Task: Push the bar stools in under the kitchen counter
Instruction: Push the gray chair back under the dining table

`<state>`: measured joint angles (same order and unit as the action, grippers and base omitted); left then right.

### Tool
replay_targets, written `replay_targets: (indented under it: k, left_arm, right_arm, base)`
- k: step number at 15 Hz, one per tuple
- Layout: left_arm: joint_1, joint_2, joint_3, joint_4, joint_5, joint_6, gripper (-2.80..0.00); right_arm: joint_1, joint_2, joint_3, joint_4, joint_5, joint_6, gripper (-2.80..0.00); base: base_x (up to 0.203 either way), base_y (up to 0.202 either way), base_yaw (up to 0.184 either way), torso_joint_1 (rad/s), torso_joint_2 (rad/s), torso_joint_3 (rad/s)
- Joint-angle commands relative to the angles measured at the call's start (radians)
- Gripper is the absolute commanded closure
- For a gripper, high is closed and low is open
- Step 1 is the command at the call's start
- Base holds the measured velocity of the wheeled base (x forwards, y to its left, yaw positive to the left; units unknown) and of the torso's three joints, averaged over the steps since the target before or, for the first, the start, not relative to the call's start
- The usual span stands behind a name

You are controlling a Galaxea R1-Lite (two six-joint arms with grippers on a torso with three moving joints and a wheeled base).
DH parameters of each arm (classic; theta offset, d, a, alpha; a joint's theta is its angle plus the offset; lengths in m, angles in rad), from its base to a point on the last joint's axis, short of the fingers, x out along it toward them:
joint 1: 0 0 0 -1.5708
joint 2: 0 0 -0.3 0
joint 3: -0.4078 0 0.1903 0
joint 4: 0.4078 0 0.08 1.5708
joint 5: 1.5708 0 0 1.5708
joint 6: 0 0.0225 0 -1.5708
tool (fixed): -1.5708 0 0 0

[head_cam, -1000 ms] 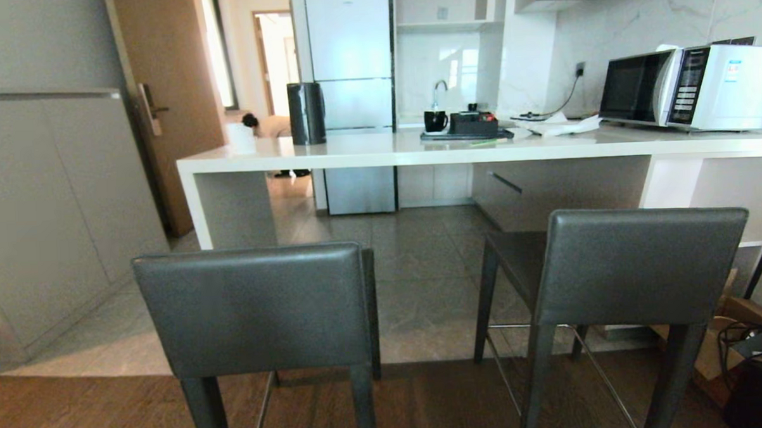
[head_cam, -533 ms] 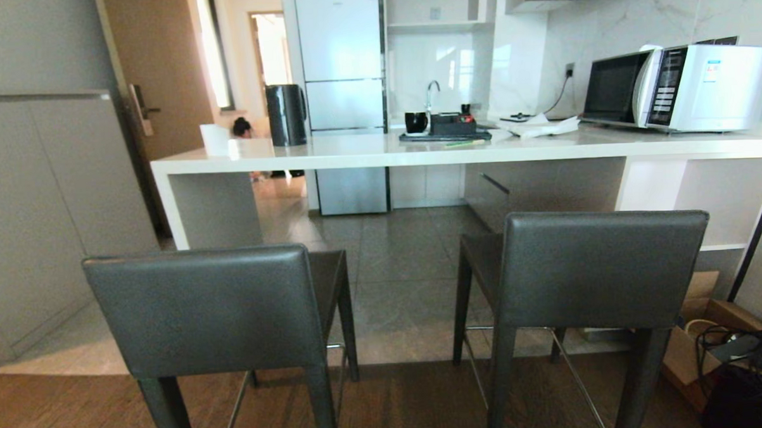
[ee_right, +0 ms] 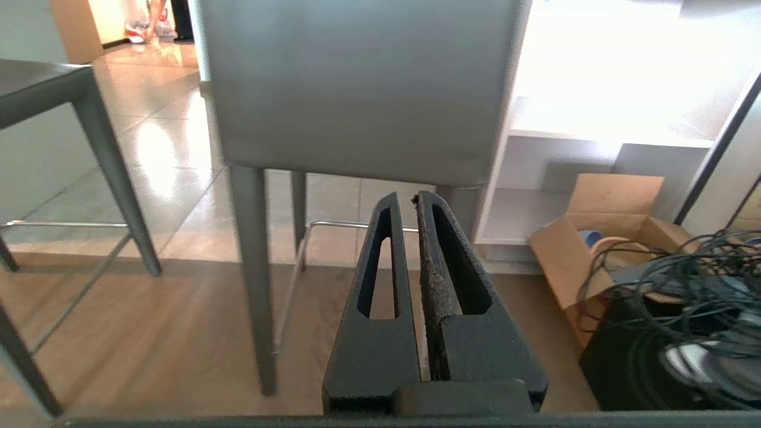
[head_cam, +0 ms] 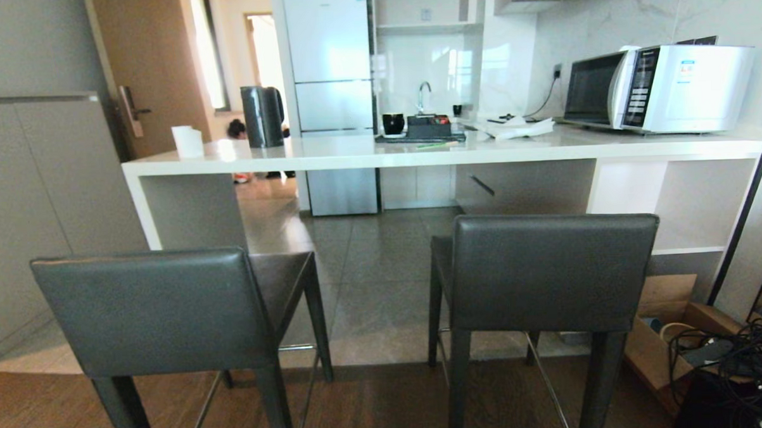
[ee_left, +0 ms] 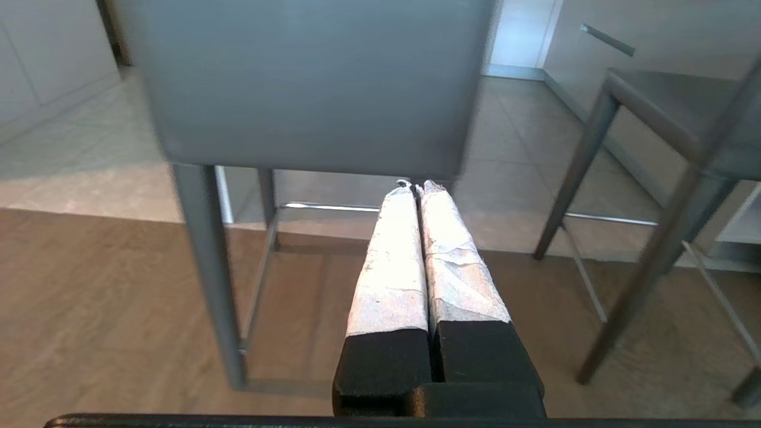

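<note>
Both bar stools stood pulled out from the counter, backrests facing the robot, seats toward the counter. L stool: low rectangular backrest in smooth dark grey leather w/ stitched edges, long axis running left-right; slim square black legs, thin shiny metal footrail. R stool: same build, same orientation, set slightly nearer the counter.

Counter: long glossy white slab w/ thick edge, long axis left-right, white end panel at the L, open white shelves at the R. A black kettle, a tray and a white microwave sat on it.

Left pincer: fingers wrapped in crinkled white tape, pressed together, empty, pointing at the lower edge of the L stool's backrest, just short of it; the footrail lay beyond and below the tips. Right pincer: bare black slotted fingers w/ rough inner faces, together, empty, aimed at the lower edge of the R stool's backrest. To that pincer's right, a cardboard box and tangled cables on the floor.

Floor: brown wood planks under the stools, grey tiles past them.
</note>
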<state>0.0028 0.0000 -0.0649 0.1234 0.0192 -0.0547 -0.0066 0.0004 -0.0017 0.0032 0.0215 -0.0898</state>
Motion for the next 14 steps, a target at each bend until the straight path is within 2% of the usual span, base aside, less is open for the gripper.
replay_targets:
  k: [1, 14]
  left_arm:
    - [-0.001, 0.001, 0.000, 0.001, 0.001, -0.001, 0.00]
    - [-0.003, 0.001, 0.000, 0.001, 0.002, -0.008, 0.00]
  right_arm:
    - [0.000, 0.000, 0.000, 0.000, 0.000, -0.001, 0.00]
    - [0.000, 0.000, 0.000, 0.000, 0.000, -0.001, 0.00]
  base:
    - [0.000, -0.195, 0.000, 0.007, 0.00, 0.002]
    - [0.000, -0.191, 0.001, 0.004, 0.00, 0.002]
